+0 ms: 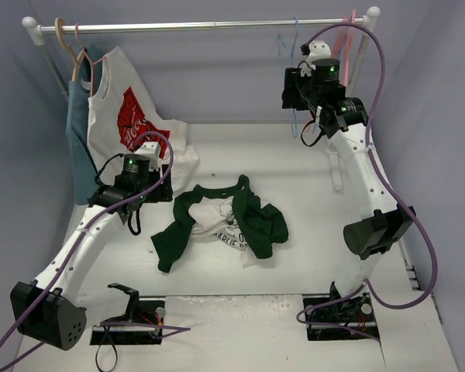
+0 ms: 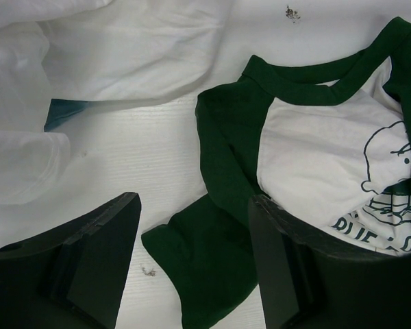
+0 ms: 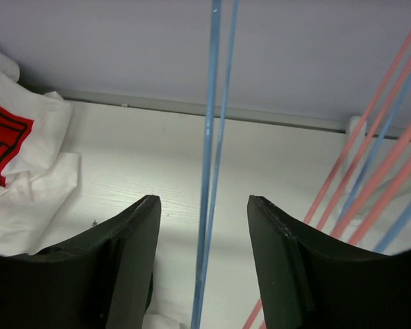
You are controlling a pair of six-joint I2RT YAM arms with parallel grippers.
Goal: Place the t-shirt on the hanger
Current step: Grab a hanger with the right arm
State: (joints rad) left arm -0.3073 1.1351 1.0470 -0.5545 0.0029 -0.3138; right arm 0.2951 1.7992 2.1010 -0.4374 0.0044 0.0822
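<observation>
At the far right of the rail (image 1: pixel 201 26), your right gripper (image 3: pixel 202 202) straddles the light blue hanger (image 3: pixel 210 103) while the t-shirt (image 1: pixel 225 221) lies crumpled mid-table.

Your right jaws are spread wide with both blue wires running down between them, and neither finger presses on the wire. The hanger hangs from the rail just beside the pink hangers (image 1: pixel 349 31). Your left gripper (image 2: pixel 192 202) hangs well above the white table (image 1: pixel 310 178), its jaws also spread wide and holding nothing, with the shirt's dark green sleeve lying between and under the fingers. The white shirt with the red graphic (image 1: pixel 132 116) drapes from the rail's left end onto the table, near your left arm.
</observation>
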